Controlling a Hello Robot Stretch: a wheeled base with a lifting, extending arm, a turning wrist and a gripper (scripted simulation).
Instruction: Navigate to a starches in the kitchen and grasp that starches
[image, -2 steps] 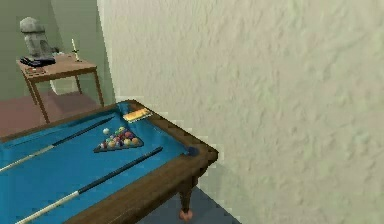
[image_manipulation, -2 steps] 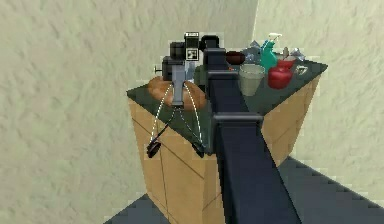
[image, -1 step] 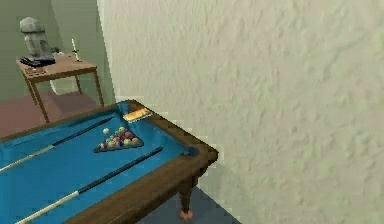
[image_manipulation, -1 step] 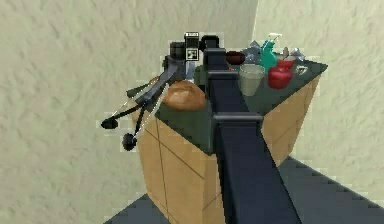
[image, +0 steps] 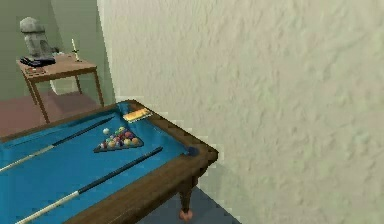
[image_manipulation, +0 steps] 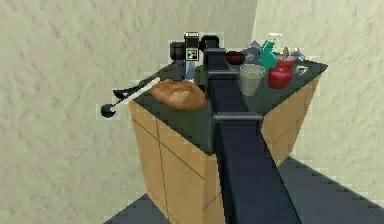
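A brown rounded loaf, the starch item (image_manipulation: 178, 95), lies on the near left end of a dark countertop (image_manipulation: 205, 125) in the arm side view. My arm, a dark bar (image_manipulation: 245, 160), rises from the bottom edge up to that counter, with two white marker squares (image_manipulation: 192, 50) at its far end. The gripper (image_manipulation: 116, 102) reaches left from there, its thin fingers (image_manipulation: 140, 88) running just past the loaf and out beyond the counter's left edge. I cannot tell whether it holds anything, or whether it touches the loaf.
The counter sits on wooden cabinets (image_manipulation: 165, 150) and carries a red pot (image_manipulation: 283, 75), a cup (image_manipulation: 250, 80), a dark bowl (image_manipulation: 235, 58) and other kitchenware. In the forward view a blue pool table (image: 100, 165) with racked balls (image: 120, 140) stands beside a textured wall (image: 260, 90). A side table (image: 60, 72) holds a bust (image: 36, 38).
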